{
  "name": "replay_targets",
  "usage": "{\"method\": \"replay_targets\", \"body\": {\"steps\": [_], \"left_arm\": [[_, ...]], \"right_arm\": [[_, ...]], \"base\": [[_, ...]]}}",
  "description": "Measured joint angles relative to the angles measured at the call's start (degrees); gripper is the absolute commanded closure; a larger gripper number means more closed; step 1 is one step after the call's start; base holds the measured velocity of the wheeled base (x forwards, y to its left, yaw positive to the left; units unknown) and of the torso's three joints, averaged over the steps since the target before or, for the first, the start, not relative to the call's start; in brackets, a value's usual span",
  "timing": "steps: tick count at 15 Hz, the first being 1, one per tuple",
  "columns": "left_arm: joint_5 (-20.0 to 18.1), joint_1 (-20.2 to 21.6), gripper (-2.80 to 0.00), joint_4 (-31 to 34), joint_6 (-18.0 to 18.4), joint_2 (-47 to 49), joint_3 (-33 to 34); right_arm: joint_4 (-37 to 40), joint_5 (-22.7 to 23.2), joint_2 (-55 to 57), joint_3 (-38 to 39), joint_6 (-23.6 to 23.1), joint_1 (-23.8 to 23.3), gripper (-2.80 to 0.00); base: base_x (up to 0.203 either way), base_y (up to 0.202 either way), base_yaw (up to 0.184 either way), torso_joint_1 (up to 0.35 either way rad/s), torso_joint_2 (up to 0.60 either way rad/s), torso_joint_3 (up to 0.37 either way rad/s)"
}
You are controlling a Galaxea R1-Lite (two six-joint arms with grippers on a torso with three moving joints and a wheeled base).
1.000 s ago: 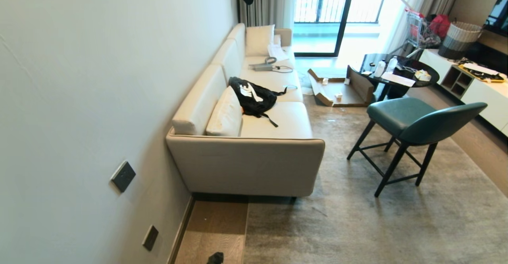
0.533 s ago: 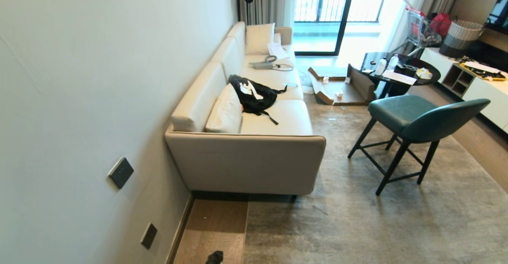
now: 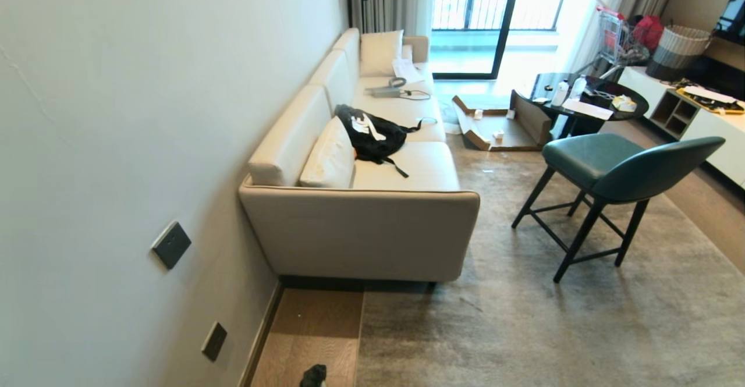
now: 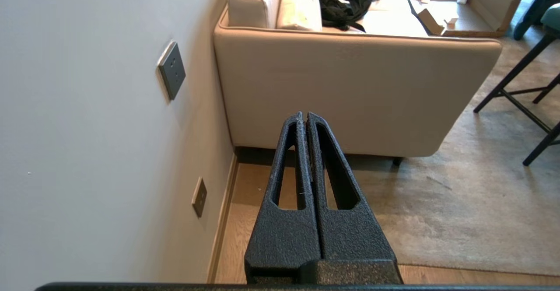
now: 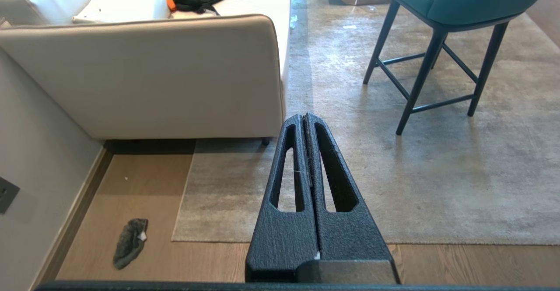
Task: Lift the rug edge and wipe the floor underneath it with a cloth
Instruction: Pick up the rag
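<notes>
Cloth on the floor, both grippers empty

Left to right: cloth (image 5: 130, 243) lies on bare floor (image 5: 144, 186) by the wall, apart from the flat rug edge (image 5: 186, 194); left gripper (image 4: 304, 117) and right gripper (image 5: 304, 118) have fingers pressed together, holding nothing.

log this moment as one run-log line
dark grey fuzzy cloth: on brown wood floor | pale grey rug edge: flat | left gripper, right gripper: shut, empty
</notes>
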Motion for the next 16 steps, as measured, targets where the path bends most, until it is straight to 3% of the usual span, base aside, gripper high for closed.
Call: {"method": "replay_targets", "body": {"steps": [10,16], "left_arm": [[0.0,0.0,0.00,0.1,0.0,0.0,0.0],[0.0,0.0,0.00,0.0,0.0,0.0,0.0]], "right_arm": [[0.0,-0.2,0.0,0.0,0.3,0.0,0.00],[0.0,-0.2,0.0,0.0,0.5,0.0,0.00]], "base": [[0.000,0.000,0.000,-0.138,0.36,0.215],[0.000,0.000,0.000,-0.183,0.53,0.345]]}}
